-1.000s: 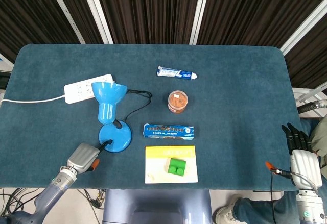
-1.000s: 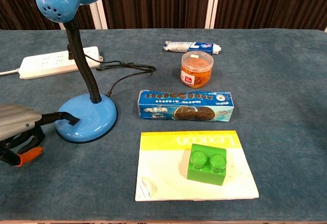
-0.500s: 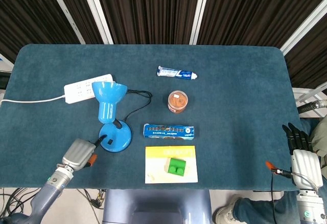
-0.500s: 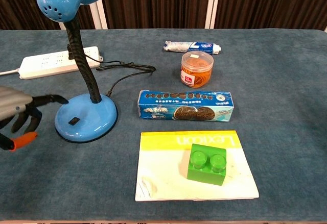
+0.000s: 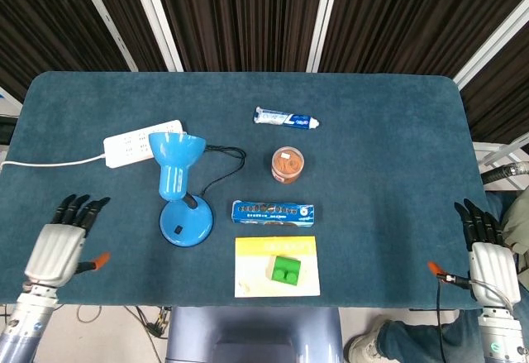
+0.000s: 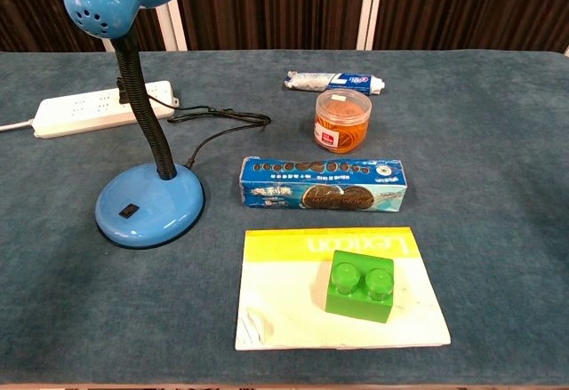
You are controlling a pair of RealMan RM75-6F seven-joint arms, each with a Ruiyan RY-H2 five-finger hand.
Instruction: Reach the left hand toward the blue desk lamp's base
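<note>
The blue desk lamp (image 5: 176, 164) stands left of centre, its round base (image 5: 186, 222) on the table and its shade over the neck; the chest view shows the base (image 6: 149, 205) with a small black switch. My left hand (image 5: 59, 245) hovers open near the table's front left, well to the left of the base and apart from it. It is outside the chest view. My right hand (image 5: 488, 255) rests open at the front right edge, holding nothing.
A white power strip (image 5: 140, 142) lies behind the lamp, its black cord (image 6: 218, 123) looping toward the base. A cookie box (image 5: 273, 212), an orange jar (image 5: 288, 164), a toothpaste tube (image 5: 286, 118) and a yellow-edged book (image 5: 277, 266) with a green block (image 5: 286, 269) fill the middle.
My left hand has drawn back from the lamp base, moving left and up, and has left the chest view. The right hand has not moved.
</note>
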